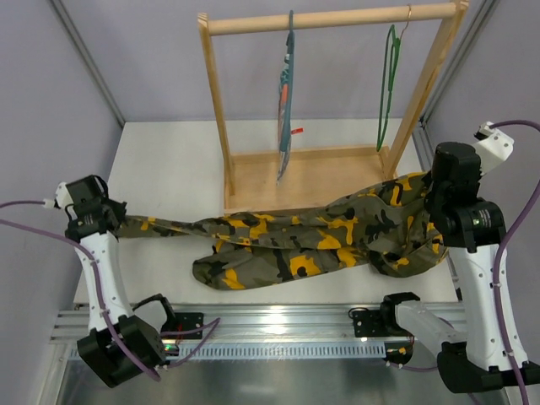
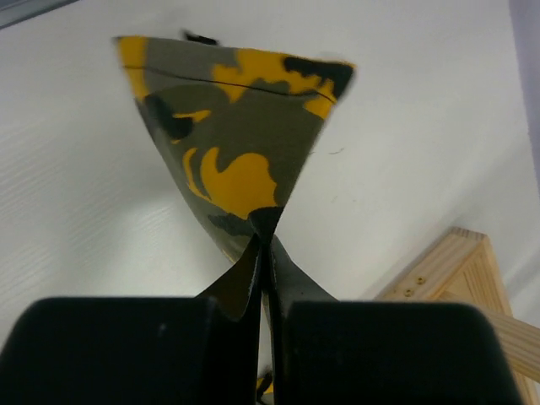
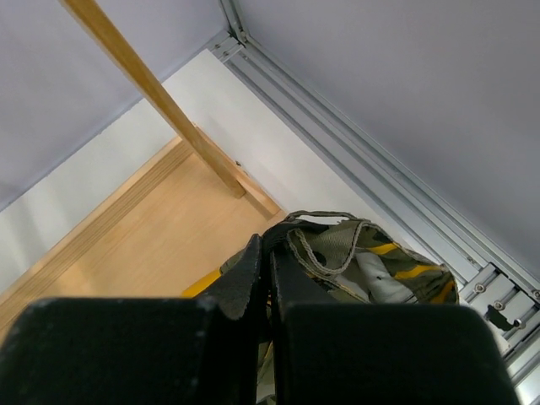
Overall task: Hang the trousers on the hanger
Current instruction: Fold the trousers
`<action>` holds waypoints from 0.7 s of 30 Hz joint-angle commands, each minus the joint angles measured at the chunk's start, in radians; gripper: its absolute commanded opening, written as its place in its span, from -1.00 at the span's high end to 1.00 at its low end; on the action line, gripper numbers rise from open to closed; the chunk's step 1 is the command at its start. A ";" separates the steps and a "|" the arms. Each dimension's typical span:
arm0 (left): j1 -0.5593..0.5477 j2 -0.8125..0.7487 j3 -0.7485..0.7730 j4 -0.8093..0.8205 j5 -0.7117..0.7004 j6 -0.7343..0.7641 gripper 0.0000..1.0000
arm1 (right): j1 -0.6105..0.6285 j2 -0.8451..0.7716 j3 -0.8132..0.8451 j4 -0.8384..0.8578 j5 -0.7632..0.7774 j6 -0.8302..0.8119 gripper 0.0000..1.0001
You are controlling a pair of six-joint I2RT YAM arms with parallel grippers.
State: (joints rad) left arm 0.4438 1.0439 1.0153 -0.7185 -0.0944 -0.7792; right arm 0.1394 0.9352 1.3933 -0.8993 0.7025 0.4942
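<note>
The trousers [image 1: 304,240] are lying spread across the white table [image 1: 169,160], right in front of the wooden rack [image 1: 253,181]. One leg is pulled out long toward the left, and the other is folded into a heap closer to the arm bases. The waist end is bunched up on the right, next to the rack's right post.

The left gripper [image 2: 264,238] is clamped on the very tip of that long leg. In its wrist view the fingers are pressed together with camo cloth pinched between them, and the fabric fans out into a triangle past the tips.

The right gripper [image 3: 266,246] is closed as well, on the waist end. The waistband edge and a loop of grey-green webbing sit just right of its fingertips — the rack's base board is right behind.

The green hanger [image 1: 388,84] hangs from the rack's top rail [image 1: 337,18] near the right end, up above the trousers and not touching them. A striped cloth [image 1: 287,93] hangs from the same rail, further left — so the trousers aren't on the hanger yet.
</note>
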 commanded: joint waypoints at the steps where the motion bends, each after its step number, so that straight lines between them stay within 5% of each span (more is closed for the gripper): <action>1: 0.025 -0.102 -0.121 0.004 -0.133 -0.072 0.99 | -0.047 0.020 0.042 0.028 -0.035 -0.009 0.93; 4: 0.041 -0.119 -0.191 -0.044 -0.143 -0.146 0.99 | -0.063 0.036 0.047 0.028 -0.075 0.001 0.93; 7: 0.041 -0.116 -0.170 -0.180 -0.305 -0.227 0.56 | -0.063 0.051 0.052 0.031 -0.096 0.003 0.93; 9: 0.041 -0.122 -0.104 -0.251 -0.384 -0.252 0.02 | -0.063 0.053 0.049 0.036 -0.104 0.001 0.93; 12: 0.042 -0.128 -0.008 -0.250 -0.372 -0.255 -0.47 | -0.061 0.039 0.024 0.054 -0.116 0.003 0.93; 17: 0.019 -0.024 0.089 -0.214 -0.167 -0.272 -0.53 | -0.061 0.028 -0.022 0.085 -0.149 0.014 0.93; 21: -0.027 0.129 0.088 -0.220 -0.140 -0.322 -0.51 | -0.063 0.033 -0.037 0.097 -0.158 0.015 0.93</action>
State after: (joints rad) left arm 0.4423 1.0515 1.1049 -0.9314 -0.2928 -1.0481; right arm 0.0826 0.9760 1.3582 -0.8791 0.5556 0.5022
